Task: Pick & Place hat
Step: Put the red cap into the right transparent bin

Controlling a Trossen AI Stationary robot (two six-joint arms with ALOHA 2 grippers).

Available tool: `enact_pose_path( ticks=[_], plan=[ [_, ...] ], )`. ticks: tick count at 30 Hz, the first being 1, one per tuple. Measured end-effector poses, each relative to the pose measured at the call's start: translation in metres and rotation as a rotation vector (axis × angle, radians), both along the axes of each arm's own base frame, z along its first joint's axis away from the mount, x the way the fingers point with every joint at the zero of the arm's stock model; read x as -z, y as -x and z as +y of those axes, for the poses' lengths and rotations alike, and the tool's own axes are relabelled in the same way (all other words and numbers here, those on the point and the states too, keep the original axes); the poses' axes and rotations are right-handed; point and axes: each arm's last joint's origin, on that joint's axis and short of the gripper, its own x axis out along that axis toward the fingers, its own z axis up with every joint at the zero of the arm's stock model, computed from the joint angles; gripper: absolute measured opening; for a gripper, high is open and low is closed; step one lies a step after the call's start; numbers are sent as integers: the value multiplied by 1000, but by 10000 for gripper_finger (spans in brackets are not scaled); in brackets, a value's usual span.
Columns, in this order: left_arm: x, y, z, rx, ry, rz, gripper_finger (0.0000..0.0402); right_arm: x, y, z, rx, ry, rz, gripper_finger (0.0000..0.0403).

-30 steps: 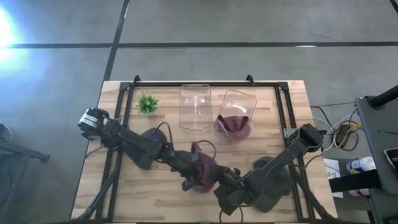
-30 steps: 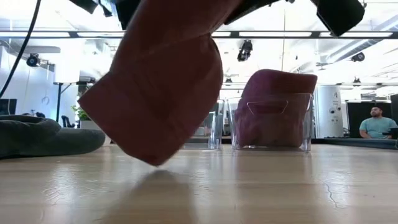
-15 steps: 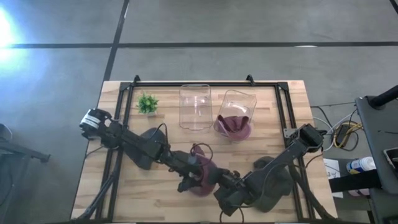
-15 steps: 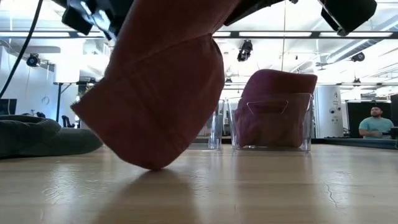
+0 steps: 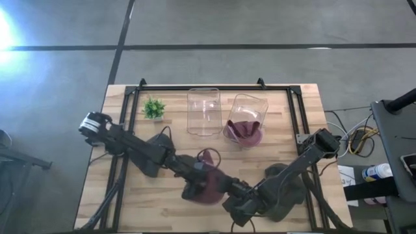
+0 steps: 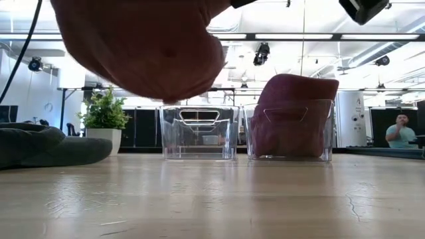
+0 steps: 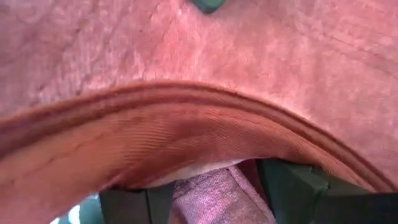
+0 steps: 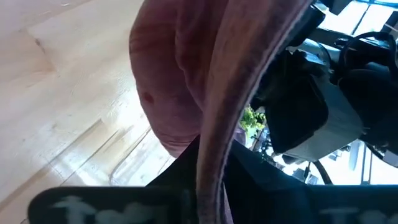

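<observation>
While only the right gripper holds the maroon hat [image 5: 207, 184], the main risk is a snag on the part-open left one: if one arm moves off before the left fingers are clear, the fabric could stretch or slip out and drop to the table [image 5: 130, 208].

Left gripper [image 5: 194, 183] sits in the lower centre of the high view, at the hat's left edge. Its wrist view shows the hat brim [image 7: 186, 124] running across the frame with dark fingers [image 7: 292, 186] low in the frame under it, but they are apart, not pinched on the brim.

Right gripper [image 5: 237, 198] sits just right of the hat, lower centre-right of the high view. In its wrist view the hat edge [image 8: 230, 112] runs down between its own dark fingers, so it is clamped on the fabric.

In the low view the hat [image 6: 143, 46] hangs at the upper left, clear of the tabletop.

Second risk: the slack crown sags low and could catch a rim on the way to a bin. The empty clear bin [image 5: 204, 111] and the bin with a maroon hat [image 5: 246, 120] stand upper centre, well apart from the held hat.

Left arm stretches from the left table edge diagonally down-right. Right arm reaches from the right edge down-left. Both are low and extended, converging on the hat. A dark hat [image 5: 153, 153] lies under the left arm; a small plant [image 5: 154, 108] is at upper left.
</observation>
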Motion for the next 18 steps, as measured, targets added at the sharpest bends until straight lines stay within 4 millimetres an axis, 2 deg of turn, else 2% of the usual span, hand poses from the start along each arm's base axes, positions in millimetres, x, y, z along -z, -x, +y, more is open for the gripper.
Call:
enact_pose_path(
  ticks=[4, 9, 18],
  plan=[
    [-3, 2, -1, -12, 40, 11, 210, 0, -1, 0, -3, -7, -10, 38],
    [3, -4, -3, -19, 41, 16, 210, -6, -13, -1, -35, -13, -69, 38],
    [-20, 20, 9, -149, 71, 167, 211, 1, -9, -4, 12, -31, -41, 38]
  ],
)
